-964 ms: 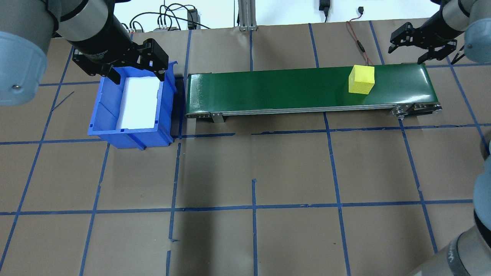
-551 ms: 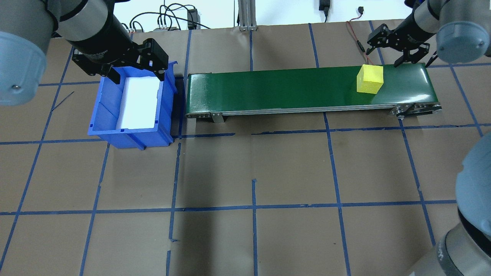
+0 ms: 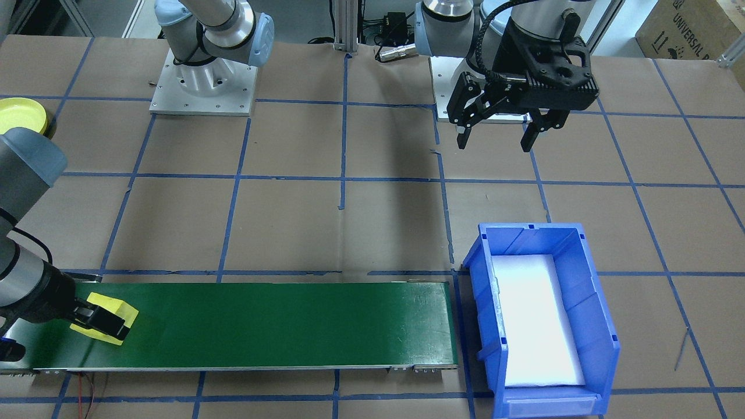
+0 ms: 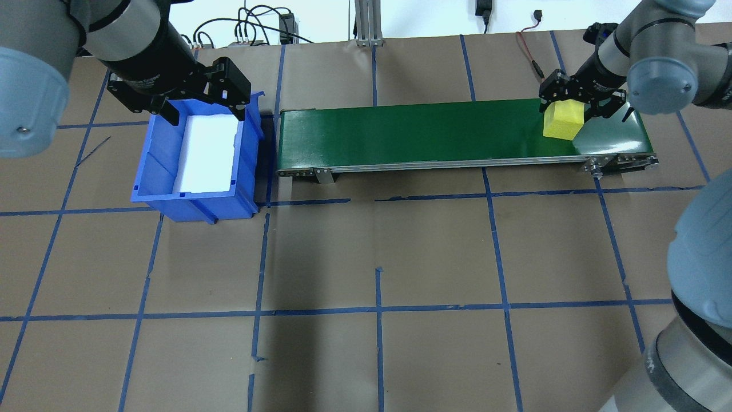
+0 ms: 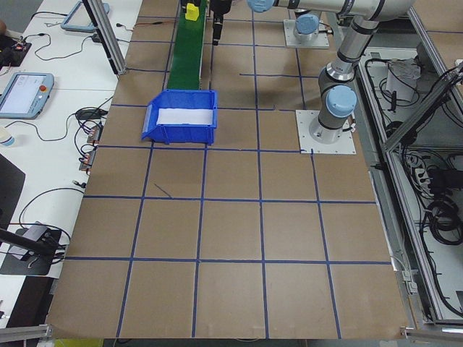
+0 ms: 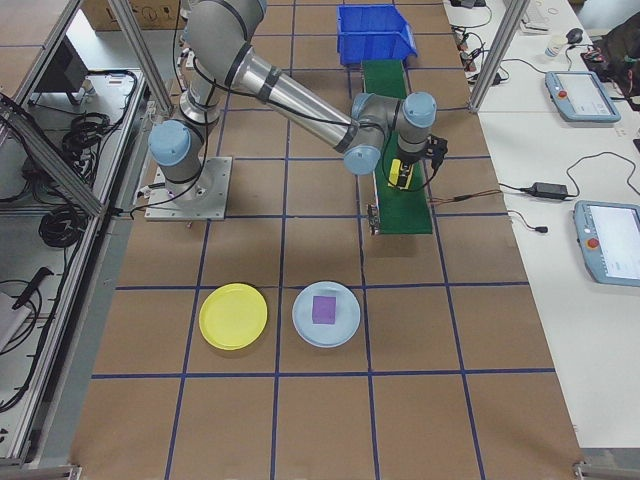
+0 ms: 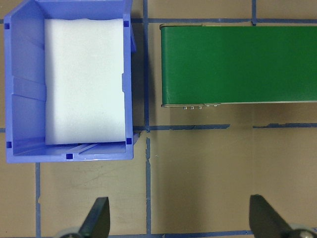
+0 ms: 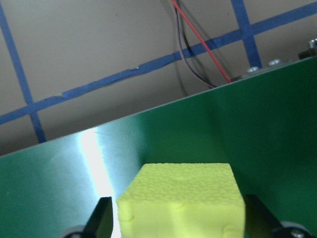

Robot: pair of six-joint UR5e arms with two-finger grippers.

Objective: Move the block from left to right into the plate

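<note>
1. Right gripper (image 4: pixel 577 102) jaws sit either side of the yellow foam block (image 4: pixel 563 122), one finger on each flank. Wrist view shows the fingers (image 8: pixel 101 215) spread wider than the block, with gaps both sides. Not clamped.
2. Block rests on the green conveyor belt (image 4: pixel 429 134), near the belt's end on the robot's right. Front view: block (image 3: pixel 107 317) partly hidden behind the gripper (image 3: pixel 102 323).
3. Left gripper (image 3: pixel 496 132) jaws wide apart, holding nothing. It hangs above the bench (image 4: pixel 377 257), over the far end of the blue bin (image 4: pixel 197 157) as the overhead view frames it.
4. Left wrist view looks straight down: bin (image 7: pixel 69 82) with a white foam pad (image 7: pixel 84 82) lining its floor, belt end (image 7: pixel 237 64) just beside it, both fingertips (image 7: pixel 98 218) at the frame's bottom edge, well apart.
5. Bin sits off the belt's end on the robot's left, close to it but not touching.
6. Yellow plate (image 6: pixel 233 316) lies on the bench on the robot's right side, well apart from the belt. Nothing in it. Front view catches only part of it at the frame's left.
7. Pale blue plate (image 6: pixel 326 314) sits just beside the yellow one, with a purple block (image 6: pixel 323 309) in its middle.
8. Red and black wires (image 8: pixel 198 47) run across the bench past the belt's far edge.
</note>
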